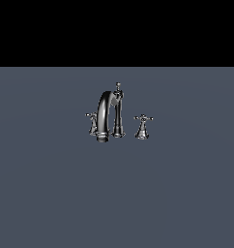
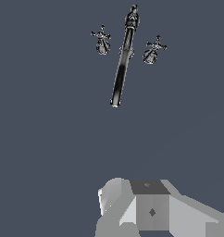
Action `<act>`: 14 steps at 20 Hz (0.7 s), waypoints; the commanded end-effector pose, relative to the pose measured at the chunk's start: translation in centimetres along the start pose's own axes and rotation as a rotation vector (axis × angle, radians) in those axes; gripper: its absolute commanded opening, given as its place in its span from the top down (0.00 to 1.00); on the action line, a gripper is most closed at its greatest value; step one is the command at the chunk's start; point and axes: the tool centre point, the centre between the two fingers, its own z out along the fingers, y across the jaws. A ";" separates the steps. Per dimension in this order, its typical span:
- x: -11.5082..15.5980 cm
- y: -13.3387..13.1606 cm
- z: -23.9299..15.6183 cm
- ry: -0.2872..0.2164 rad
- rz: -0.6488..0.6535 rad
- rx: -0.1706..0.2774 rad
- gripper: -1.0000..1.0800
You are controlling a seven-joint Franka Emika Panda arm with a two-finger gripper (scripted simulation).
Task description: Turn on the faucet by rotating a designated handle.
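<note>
- Faucet (image 1: 110, 116) stood mid-floor (image 1: 51, 193), upright; we saw two cross handles flanking the spout (image 2: 121, 69).
- Gripper (image 2: 148, 210) was well apart from it, holding nothing; we couldn't tell its opening.

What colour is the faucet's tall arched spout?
The tall arched spout is shiny dark chrome with bright highlights, clearest in the exterior view.

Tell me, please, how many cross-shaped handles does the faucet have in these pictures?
2. One cross-shaped handle stands at the exterior view's left of the arched spout, partly behind it. The other handle stands apart at the exterior view's right of the upright post. None seems hidden.
</note>
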 end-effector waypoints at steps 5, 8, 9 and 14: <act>0.0 1.4 6.2 -0.136 0.023 -0.032 0.62; 1.7 1.1 9.5 -0.164 0.005 -0.024 0.65; 2.9 1.3 8.8 -0.119 0.008 -0.060 0.65; 5.3 -5.1 16.0 -0.197 -0.066 -0.055 0.62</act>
